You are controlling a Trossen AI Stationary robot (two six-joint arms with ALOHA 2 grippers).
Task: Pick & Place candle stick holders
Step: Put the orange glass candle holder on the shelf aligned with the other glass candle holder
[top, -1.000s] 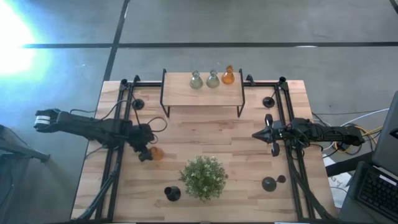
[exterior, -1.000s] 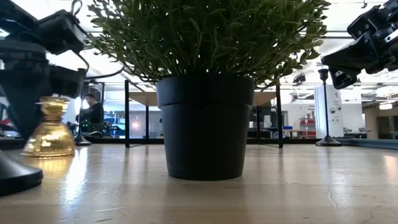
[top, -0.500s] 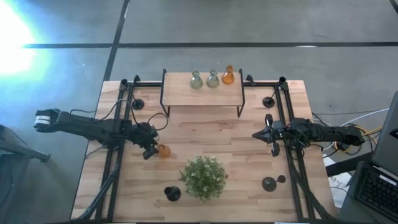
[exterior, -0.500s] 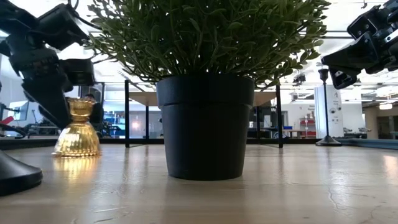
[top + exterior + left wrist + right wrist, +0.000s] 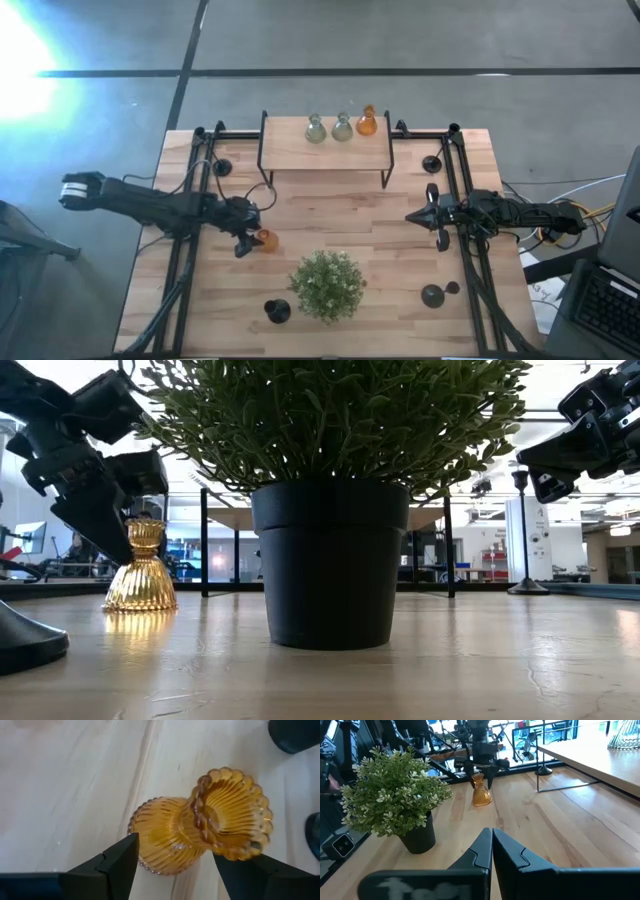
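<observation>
amber ribbed vase on the wooden table under the left gripper, beside a black-potted plant

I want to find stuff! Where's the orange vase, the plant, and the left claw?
orange vase (image 5: 172, 837): left wrist view, ribbed belly.
plant (image 5: 327, 283): high view, leafy top.
left claw (image 5: 172, 865): left wrist view, between its fingertips.

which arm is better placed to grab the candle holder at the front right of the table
Right. The right gripper hovers on that side, empty, fingers shut, nearest the candle holder. The left gripper is across the table, straddling the amber vase.

Potted plant front-centre; three vases on shelf.
</observation>
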